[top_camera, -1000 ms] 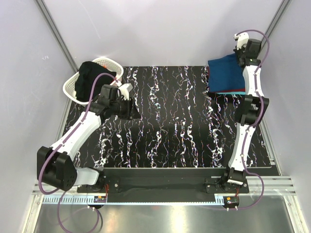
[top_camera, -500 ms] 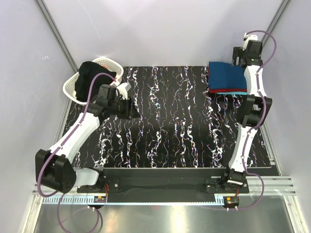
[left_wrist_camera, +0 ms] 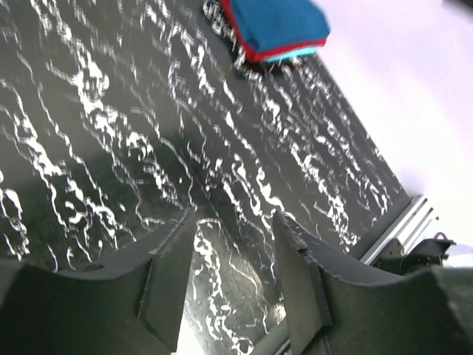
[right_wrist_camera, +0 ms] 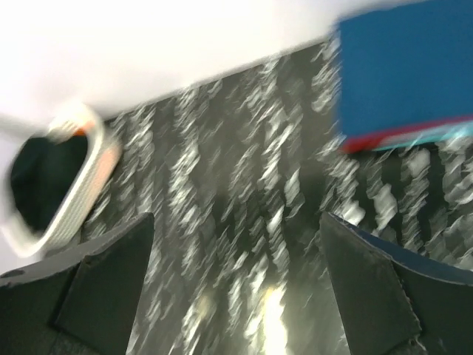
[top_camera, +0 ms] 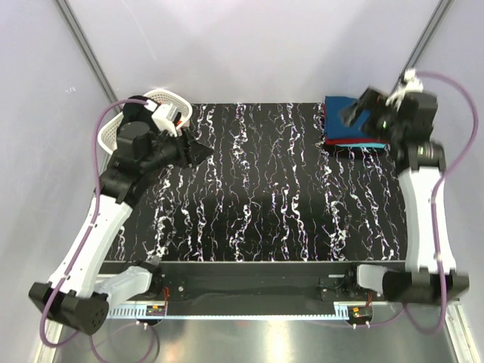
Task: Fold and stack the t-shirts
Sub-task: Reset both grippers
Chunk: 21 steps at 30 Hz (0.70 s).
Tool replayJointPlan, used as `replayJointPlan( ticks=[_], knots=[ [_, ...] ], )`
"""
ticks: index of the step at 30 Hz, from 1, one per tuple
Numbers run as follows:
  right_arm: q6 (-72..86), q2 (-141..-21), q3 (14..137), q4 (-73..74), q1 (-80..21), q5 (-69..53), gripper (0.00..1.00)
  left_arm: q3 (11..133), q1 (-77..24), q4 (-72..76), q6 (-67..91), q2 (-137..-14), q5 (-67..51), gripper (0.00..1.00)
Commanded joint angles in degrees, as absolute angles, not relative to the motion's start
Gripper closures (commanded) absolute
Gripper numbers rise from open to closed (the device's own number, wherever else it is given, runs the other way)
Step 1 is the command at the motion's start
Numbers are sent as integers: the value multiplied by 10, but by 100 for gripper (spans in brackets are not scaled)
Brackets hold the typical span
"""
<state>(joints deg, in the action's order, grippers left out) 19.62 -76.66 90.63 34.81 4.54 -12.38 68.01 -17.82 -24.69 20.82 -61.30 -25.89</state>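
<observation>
Left claw [left_wrist_camera: 235, 222] hangs over the black white-veined counter [left_wrist_camera: 111, 148], half parted, gripping nothing. Right claw [right_wrist_camera: 236, 222] is spread wide, empty too. Far right corner: folded stack of t-shirts [right_wrist_camera: 406, 66], blue over red over turquoise. Far left: dark cloth shirt [right_wrist_camera: 41, 177] in the white plastic lattice basket [right_wrist_camera: 92, 170].

The left arm [top_camera: 97, 227] and the right arm [top_camera: 420, 204] share one build: smooth white shell links joined by chunky black joint housings. A purple cable [top_camera: 97, 144] runs along the left arm from its black base [top_camera: 69, 308] at seven o'clock of the overhead view. A matching purple cable [top_camera: 470, 144] arcs beside the right arm, whose black base [top_camera: 412, 283] sits at five o'clock. The left tool [left_wrist_camera: 235, 217] has two matt dark grey fingers [left_wrist_camera: 168, 285], broad at the root and tapering to blunt, angular tips. The right tool [right_wrist_camera: 236, 218] has fingers [right_wrist_camera: 373, 292] of the same dark grey, blurred here
</observation>
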Motion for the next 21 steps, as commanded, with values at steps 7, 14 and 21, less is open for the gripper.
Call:
replayJointPlan(
  ticks=[7,14,21],
  knots=[
    [325,-516,653,387,33,-300,0,634,-173,-231,196,-510,-236,29],
    [352,-454,593,377,33,-311,0,597,-173,-250,198,-462,-247,1],
    [338,-431,589,359,33,-336,0,585,-172,-254,206,-444,-242,1]
  ],
)
